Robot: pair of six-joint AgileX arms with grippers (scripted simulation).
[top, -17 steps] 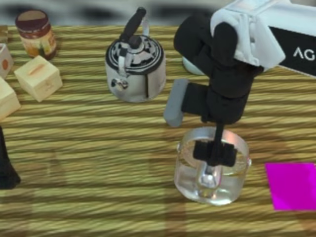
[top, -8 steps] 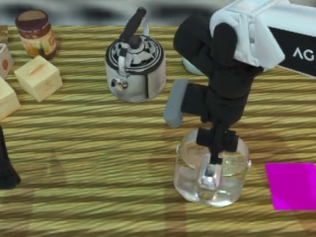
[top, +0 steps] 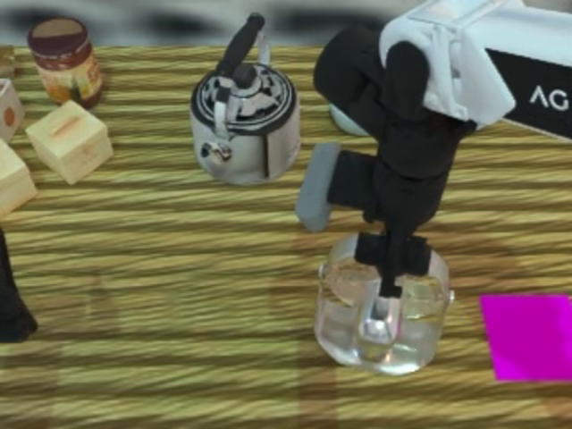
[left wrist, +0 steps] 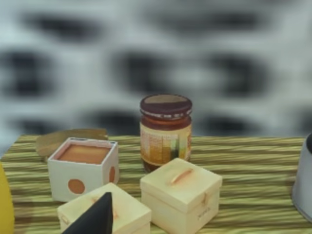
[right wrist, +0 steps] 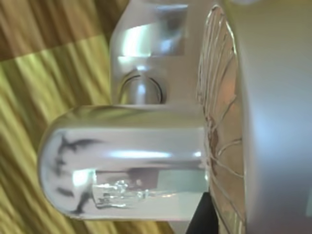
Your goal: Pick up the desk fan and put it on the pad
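Right gripper (top: 386,308) sits atop the fan (top: 344,326), grip unclear; pad (top: 529,337) lies just toward the surface's right edge.

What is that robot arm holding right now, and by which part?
It cannot be told for sure: the right end effector is down on the desk fan, at its motor housing behind the ring, but its closure is hidden.

A rendered tabletop test scene: a striped straw-coloured counter (top: 161,268) (backdrop blurred), household clutter at eleven o'clock — kettle (top: 244,116), jar (top: 64,61), wooden boxes (top: 69,140).
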